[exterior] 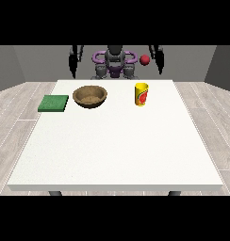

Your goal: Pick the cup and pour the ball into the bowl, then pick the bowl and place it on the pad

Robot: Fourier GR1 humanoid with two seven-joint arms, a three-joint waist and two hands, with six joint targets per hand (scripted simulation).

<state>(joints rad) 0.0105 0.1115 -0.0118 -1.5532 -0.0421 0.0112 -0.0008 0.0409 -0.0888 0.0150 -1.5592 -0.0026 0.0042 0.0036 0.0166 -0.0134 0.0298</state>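
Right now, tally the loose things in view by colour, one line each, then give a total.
Green: 1, the pad
Brown: 1, the bowl
Yellow: 1, the cup
Red: 1, the ball, in the air above the cup
Total: 4

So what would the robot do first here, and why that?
Probably reach the arm at the view's right down toward the yellow cup. The cup stands upright and untouched on the white table, on that arm's side, right of the wooden bowl; the green pad lies further left. Both arms are raised behind the table. A red ball shows above the cup.
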